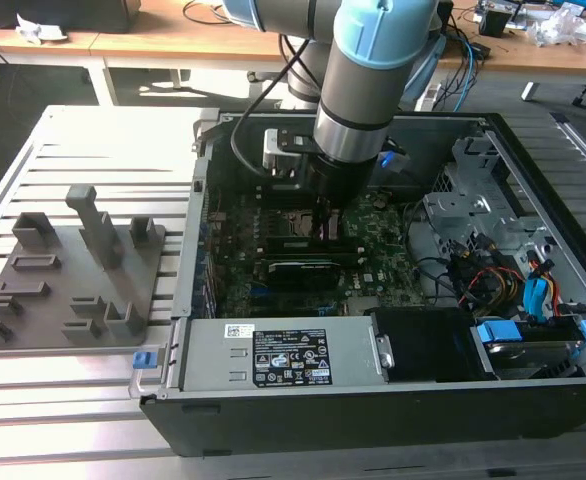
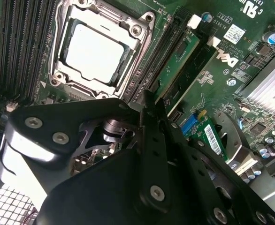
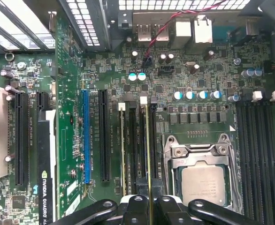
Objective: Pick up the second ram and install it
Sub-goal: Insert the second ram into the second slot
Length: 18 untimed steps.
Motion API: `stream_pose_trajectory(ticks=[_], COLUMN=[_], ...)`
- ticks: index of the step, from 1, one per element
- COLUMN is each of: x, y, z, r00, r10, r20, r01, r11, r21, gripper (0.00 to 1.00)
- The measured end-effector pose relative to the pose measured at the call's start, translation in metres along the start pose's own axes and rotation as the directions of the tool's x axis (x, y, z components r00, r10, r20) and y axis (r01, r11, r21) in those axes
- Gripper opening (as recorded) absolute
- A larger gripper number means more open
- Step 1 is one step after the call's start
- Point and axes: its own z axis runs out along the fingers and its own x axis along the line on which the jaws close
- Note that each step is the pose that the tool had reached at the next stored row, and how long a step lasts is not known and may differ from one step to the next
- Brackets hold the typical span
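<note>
So the pincer [image 3: 149, 206] is clamped on the second ram [image 3: 149, 154], held edge-down right over the memory slots [image 3: 136, 145] just beside the processor socket [image 3: 205, 173]. The stick's long axis runs parallel to the slots, straight below the pincer, and another stick [image 3: 122, 150] sits in a neighbouring slot.

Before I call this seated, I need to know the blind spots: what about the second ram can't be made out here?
- Near end of the second ram: in the first wrist view it is covered by the gripper, which is shut on it.
- How deep it sits in its slot: the first wrist view sees the stick edge-on, so depth cannot be judged.
- Contact point in the exterior view: it is too dark and small to make out.
</note>
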Motion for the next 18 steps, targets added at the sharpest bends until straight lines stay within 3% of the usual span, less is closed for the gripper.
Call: stream_pose_trajectory(ticks=[6, 18], x=[0.0001, -0.0006], y=[-0.0001, 0.0005], z=[0.0020, 0.0094], r00=[1.0000, 1.0000], r10=[0.000, 0.000], r20=[-0.0044, -0.0045], r01=[0.000, 0.000], r11=[1.0000, 1.0000], r21=[0.0002, 0.0002], gripper=[0.14, 0.14])
